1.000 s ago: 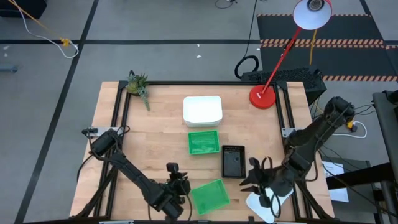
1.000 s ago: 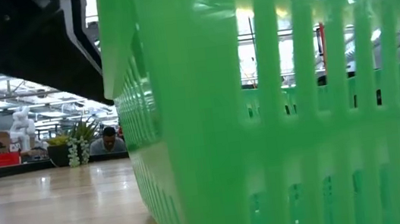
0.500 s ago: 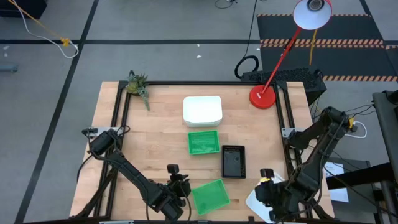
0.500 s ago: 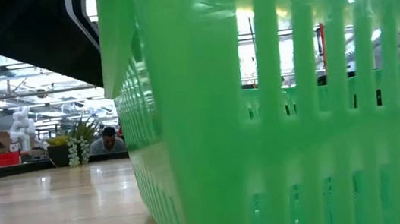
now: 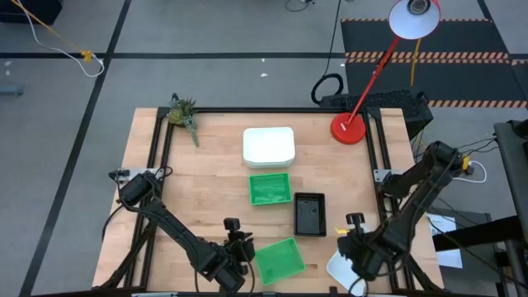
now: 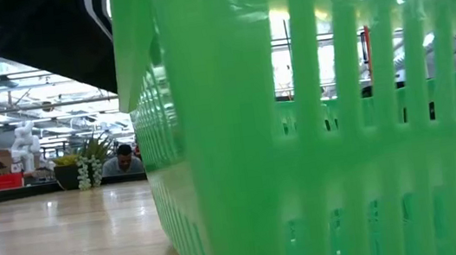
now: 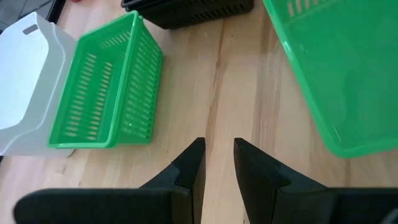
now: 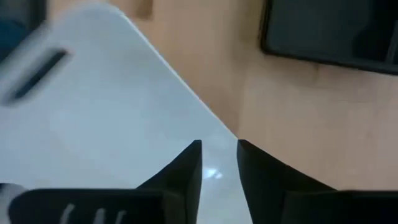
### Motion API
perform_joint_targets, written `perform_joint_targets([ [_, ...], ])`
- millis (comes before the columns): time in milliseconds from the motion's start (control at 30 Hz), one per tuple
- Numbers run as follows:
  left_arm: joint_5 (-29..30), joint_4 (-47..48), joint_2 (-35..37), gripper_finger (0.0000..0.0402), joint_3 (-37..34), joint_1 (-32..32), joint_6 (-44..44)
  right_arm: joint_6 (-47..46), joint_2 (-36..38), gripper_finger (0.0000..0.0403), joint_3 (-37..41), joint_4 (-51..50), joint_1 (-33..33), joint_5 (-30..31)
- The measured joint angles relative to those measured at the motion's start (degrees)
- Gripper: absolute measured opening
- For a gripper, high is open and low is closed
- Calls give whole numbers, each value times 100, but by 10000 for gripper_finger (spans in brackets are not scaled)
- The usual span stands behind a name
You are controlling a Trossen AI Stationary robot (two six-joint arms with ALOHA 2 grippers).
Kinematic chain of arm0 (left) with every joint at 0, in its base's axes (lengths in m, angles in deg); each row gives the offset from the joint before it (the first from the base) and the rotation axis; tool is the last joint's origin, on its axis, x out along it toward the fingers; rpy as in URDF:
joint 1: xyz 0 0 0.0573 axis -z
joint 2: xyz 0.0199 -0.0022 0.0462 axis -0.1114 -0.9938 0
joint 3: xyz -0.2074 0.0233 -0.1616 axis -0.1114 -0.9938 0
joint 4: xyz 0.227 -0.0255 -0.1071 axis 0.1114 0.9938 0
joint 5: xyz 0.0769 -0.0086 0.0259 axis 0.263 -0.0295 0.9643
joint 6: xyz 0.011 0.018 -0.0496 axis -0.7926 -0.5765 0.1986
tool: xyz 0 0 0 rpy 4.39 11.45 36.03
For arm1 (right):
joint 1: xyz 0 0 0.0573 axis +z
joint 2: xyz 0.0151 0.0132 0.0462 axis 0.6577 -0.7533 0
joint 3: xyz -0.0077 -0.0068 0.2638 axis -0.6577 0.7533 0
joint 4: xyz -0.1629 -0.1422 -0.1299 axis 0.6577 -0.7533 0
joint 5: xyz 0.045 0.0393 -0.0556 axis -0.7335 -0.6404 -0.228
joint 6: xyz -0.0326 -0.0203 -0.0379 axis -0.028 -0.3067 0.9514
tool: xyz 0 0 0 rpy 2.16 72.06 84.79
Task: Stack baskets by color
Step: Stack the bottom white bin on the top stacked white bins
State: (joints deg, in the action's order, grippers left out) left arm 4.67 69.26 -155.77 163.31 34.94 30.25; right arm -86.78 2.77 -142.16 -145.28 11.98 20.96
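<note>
A white basket (image 5: 269,145) stands at the far middle of the table. In front of it are a green basket (image 5: 271,188) and a black basket (image 5: 309,214). A second green basket (image 5: 278,260) lies near the front edge and fills the low view (image 6: 316,134). A white cutting board lies at the front right. My left gripper (image 5: 244,250) is just left of the near green basket, fingers (image 7: 193,162) a little open over bare wood. My right gripper (image 5: 353,260) points steeply down over the white cutting board's edge (image 8: 205,112), slightly open; I cannot tell whether it touches.
A red lamp base (image 5: 348,129) with its white shade stands at the far right corner. A small plant (image 5: 183,113) lies at the far left corner. Black rails (image 5: 157,157) run along the table's sides. Bare wood lies on the left half.
My right gripper has tipped from a slant to pointing steeply down, and has sunk toward the white cutting board at the table's near right. The baskets have stayed where they were.
</note>
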Motion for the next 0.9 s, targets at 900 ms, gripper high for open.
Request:
perform_joint_targets([
  [900,-11,-284,0,85,0,-44,-223,1730,2,89,442,-39,-118,475],
])
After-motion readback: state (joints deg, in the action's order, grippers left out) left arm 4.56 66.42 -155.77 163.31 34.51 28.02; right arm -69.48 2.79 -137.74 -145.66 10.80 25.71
